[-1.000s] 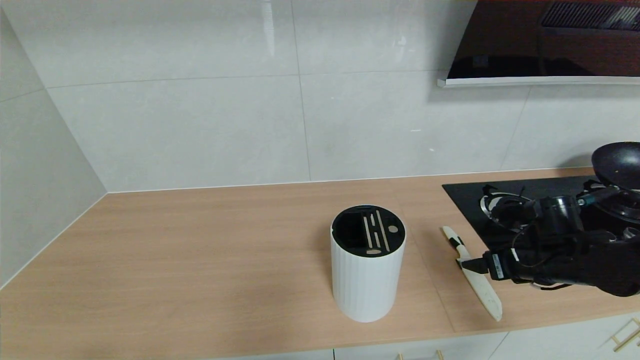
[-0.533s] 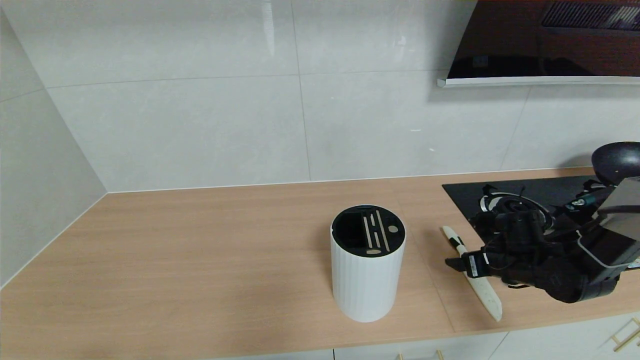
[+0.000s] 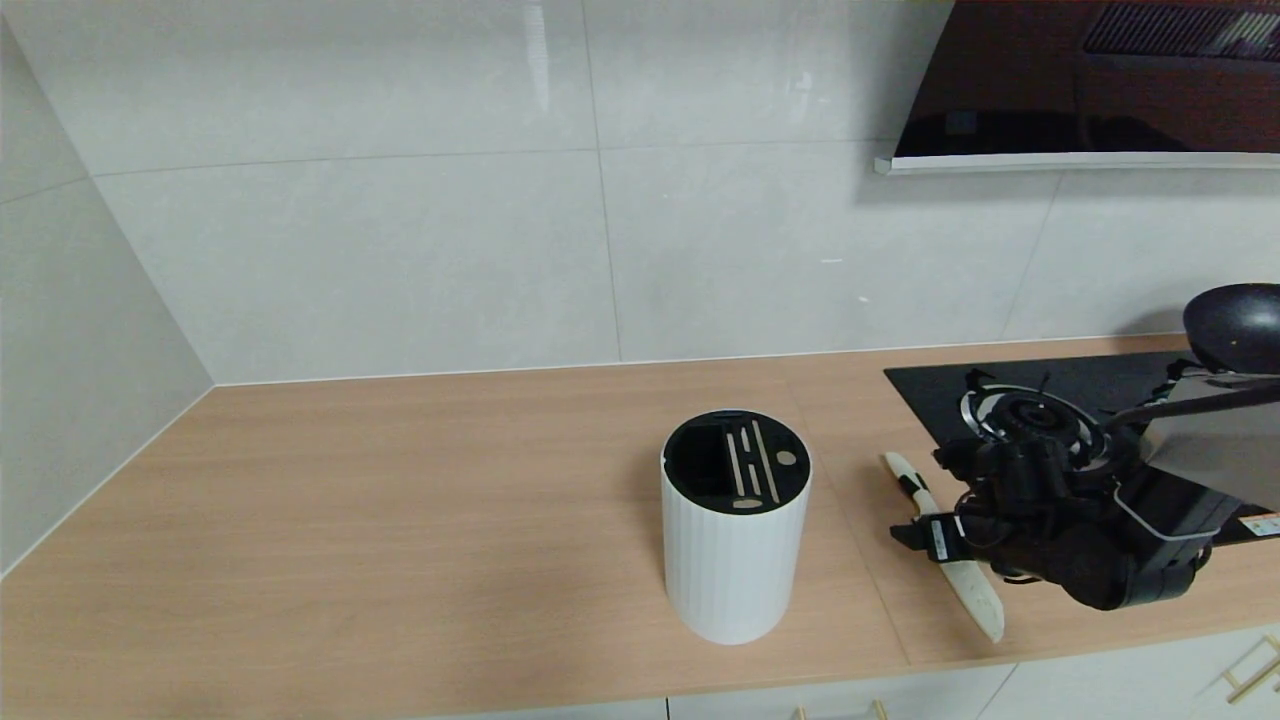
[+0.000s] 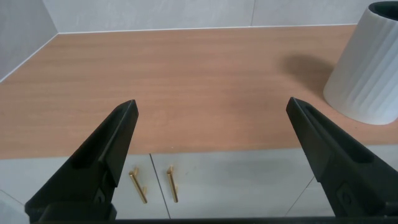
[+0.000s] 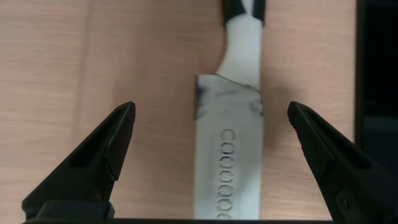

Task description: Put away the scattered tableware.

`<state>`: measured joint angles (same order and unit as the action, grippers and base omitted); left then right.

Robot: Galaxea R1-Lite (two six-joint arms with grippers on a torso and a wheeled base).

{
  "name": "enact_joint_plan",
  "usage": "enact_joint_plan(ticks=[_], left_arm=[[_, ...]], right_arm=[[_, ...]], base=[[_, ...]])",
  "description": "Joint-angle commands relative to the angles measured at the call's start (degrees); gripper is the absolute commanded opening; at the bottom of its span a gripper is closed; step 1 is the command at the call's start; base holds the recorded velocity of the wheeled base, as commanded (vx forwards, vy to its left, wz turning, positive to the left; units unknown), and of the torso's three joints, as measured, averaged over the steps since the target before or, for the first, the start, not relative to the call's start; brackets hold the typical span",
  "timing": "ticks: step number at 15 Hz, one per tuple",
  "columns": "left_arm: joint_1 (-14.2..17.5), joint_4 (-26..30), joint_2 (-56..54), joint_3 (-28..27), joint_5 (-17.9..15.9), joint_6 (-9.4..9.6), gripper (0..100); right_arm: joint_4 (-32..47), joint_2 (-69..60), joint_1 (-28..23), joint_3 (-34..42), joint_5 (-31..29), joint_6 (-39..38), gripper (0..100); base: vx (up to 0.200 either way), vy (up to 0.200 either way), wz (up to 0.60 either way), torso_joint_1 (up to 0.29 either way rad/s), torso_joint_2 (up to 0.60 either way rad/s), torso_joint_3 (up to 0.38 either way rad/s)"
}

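A white knife (image 3: 970, 588) lies on the wooden counter (image 3: 400, 520), its handle toward the wall and its tip near the front edge. My right gripper (image 3: 925, 535) hovers just over it, open. In the right wrist view the knife (image 5: 228, 143) lies between the two spread fingers of the right gripper (image 5: 210, 111), where the handle meets the blade. A white ribbed holder (image 3: 735, 540) with a black slotted top stands left of the knife. My left gripper (image 4: 211, 104) is open with nothing in it, low by the counter's front edge, and the holder (image 4: 367, 68) stands off to one side.
A black gas hob (image 3: 1040, 400) with a burner lies right of the knife, and a dark pan (image 3: 1235, 325) sits on it. A range hood (image 3: 1090, 90) hangs above. Tiled walls close the back and left. Cabinet handles (image 4: 155, 183) show below the counter edge.
My right arm has swung round and come down, and its gripper has shifted slightly left over the knife. The knife and the holder have not moved.
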<state>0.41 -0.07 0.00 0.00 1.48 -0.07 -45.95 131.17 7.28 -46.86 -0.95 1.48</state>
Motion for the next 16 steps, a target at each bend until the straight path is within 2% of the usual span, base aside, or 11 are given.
enact_joint_plan(ticks=[1, 11, 12, 16], left_arm=[[0.0, 0.0, 0.0, 0.0, 0.0, -0.01, 100], [0.0, 0.0, 0.0, 0.0, 0.0, -0.01, 100], [0.0, 0.0, 0.0, 0.0, 0.0, -0.1, 100], [0.0, 0.0, 0.0, 0.0, 0.0, -0.1, 100]], right_arm=[[-0.5, 0.9, -0.2, -0.2, -0.1, 0.0, 100], [-0.5, 2.2, -0.6, -0.9, -1.6, 0.1, 100], [-0.5, 2.2, -0.6, -1.0, -1.6, 0.0, 0], [-1.8, 3.1, -0.5, -1.0, -1.6, 0.1, 0]], base=[[0.0, 0.0, 0.0, 0.0, 0.0, 0.0], [0.0, 0.0, 0.0, 0.0, 0.0, 0.0], [0.0, 0.0, 0.0, 0.0, 0.0, 0.0], [0.0, 0.0, 0.0, 0.0, 0.0, 0.0]])
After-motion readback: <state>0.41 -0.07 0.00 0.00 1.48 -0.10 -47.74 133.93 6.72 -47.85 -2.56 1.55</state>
